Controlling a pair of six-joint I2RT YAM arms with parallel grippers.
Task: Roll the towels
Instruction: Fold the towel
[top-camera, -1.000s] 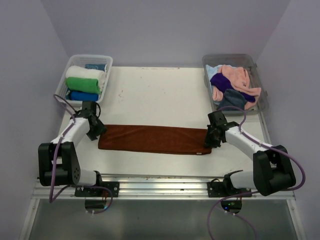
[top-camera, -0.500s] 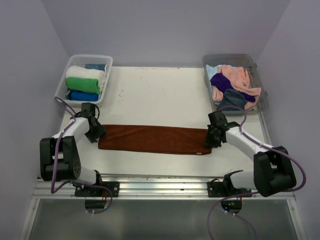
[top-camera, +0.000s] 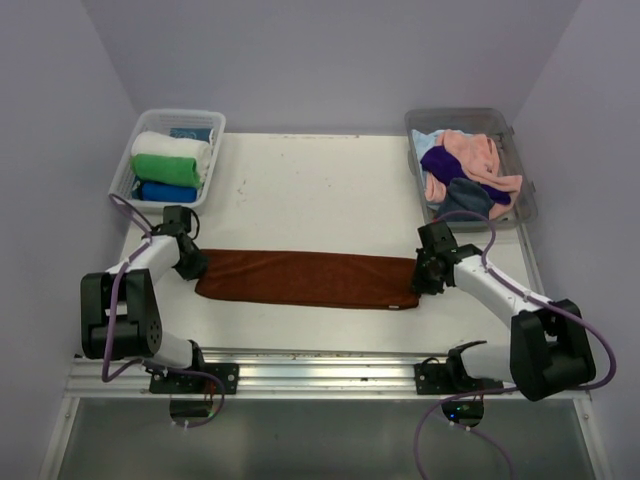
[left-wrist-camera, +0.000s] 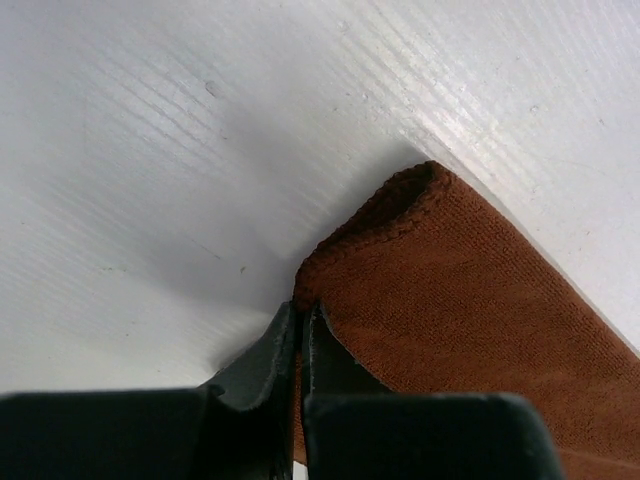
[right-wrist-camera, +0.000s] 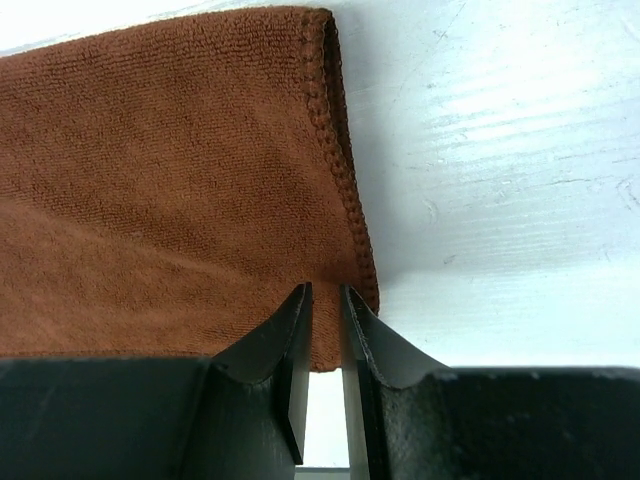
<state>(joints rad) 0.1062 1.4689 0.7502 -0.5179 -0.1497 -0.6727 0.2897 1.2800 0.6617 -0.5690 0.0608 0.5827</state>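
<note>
A long brown towel (top-camera: 305, 278) lies folded flat as a strip across the near part of the white table (top-camera: 310, 190). My left gripper (top-camera: 192, 265) is at its left end, shut on the middle of the end edge, with brown cloth (left-wrist-camera: 470, 290) pinched between the fingers (left-wrist-camera: 303, 310). My right gripper (top-camera: 422, 278) is at the right end. Its jaws stand narrowly apart on the near edge of the towel (right-wrist-camera: 180, 160), with cloth between the tips (right-wrist-camera: 327, 295).
A clear bin (top-camera: 150, 115) at the back left holds rolled white, green and blue towels. A clear bin (top-camera: 460, 113) at the back right holds several loose towels in pink, purple and grey. The table's near edge runs just in front of the towel.
My left gripper has come down and closed on the towel's left end, and the strip has moved slightly left. The right gripper has barely moved.
</note>
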